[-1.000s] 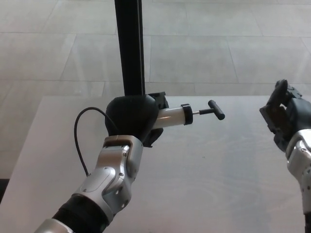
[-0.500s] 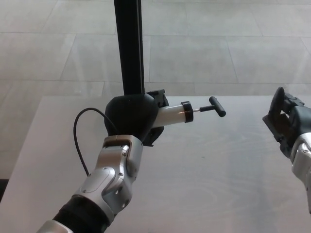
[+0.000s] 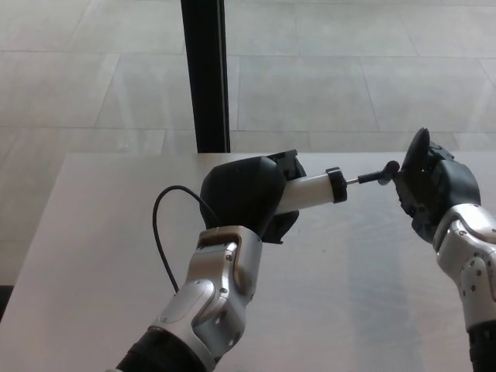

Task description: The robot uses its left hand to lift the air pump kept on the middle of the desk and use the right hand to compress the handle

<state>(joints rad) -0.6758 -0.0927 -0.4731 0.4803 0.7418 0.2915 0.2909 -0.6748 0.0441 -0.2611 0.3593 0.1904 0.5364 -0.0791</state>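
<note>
A single head view looks down and forward from above the bench [image 3: 372, 310], close enough that both forearms fill the lower frame, entering at 7 and 4 o'clock. The bench's far edge crosses mid-frame; beyond it, toward 12 o'clock, lie the tiled floor [image 3: 325, 77] and a dark post [image 3: 204, 74].

The left hand [image 3: 246, 194] grips the air pump [image 3: 314, 190] above the desk [image 3: 349, 294]; the right hand [image 3: 430, 186] meets its handle [image 3: 385, 174] near the desk's far edge.
</note>
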